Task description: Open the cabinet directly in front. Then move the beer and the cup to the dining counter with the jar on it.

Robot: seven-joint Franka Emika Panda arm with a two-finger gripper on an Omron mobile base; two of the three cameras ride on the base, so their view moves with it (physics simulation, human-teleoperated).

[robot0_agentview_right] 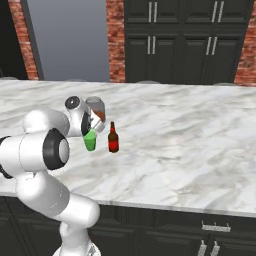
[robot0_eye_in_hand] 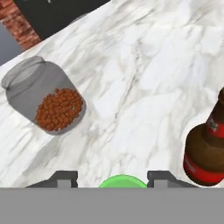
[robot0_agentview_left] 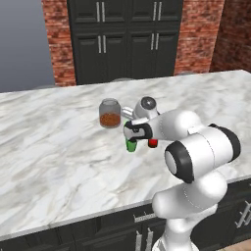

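Observation:
The green cup (robot0_agentview_left: 131,145) (robot0_agentview_right: 90,141) stands upright on the marble dining counter (robot0_agentview_left: 59,162) (robot0_agentview_right: 190,145). My gripper (robot0_agentview_left: 131,135) (robot0_agentview_right: 89,127) (robot0_eye_in_hand: 113,178) is right above it and open, its fingertips on either side of the cup's rim (robot0_eye_in_hand: 122,181). The brown beer (robot0_agentview_left: 153,143) (robot0_agentview_right: 113,140) (robot0_eye_in_hand: 205,153) with its red label stands upright just beside the cup. A little farther back is the jar (robot0_agentview_left: 110,113) (robot0_agentview_right: 97,111) (robot0_eye_in_hand: 46,103) with reddish-brown contents, partly hidden by my hand in the right base view. The cabinet is in view.
Tall black floor-standing cabinets (robot0_agentview_left: 125,39) (robot0_agentview_right: 185,40) and a red-brick wall (robot0_agentview_left: 59,44) stand beyond the counter's far edge. Black base cabinets (robot0_agentview_left: 122,225) with silver handles sit under its near edge, by my base. Bare marble spreads to both sides.

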